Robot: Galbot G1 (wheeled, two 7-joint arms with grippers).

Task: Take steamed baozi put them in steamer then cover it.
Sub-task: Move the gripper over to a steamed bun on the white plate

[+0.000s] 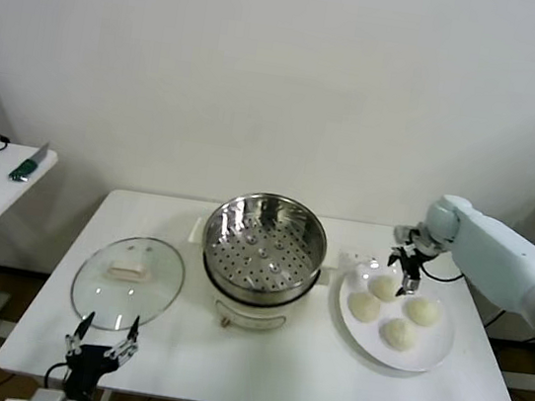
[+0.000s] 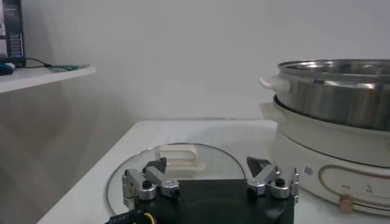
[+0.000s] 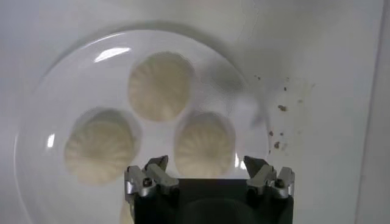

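Black right gripper (image 1: 408,267) (jaws apart) above baozi (image 1: 383,286).

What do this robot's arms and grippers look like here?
The right arm has a smooth, rounded white shell with a dark cable beside it. The right gripper and left gripper are black, each with two short black-tipped fingers on silvery metal joints with dark screw heads. A yellow wire shows at the left gripper's base.
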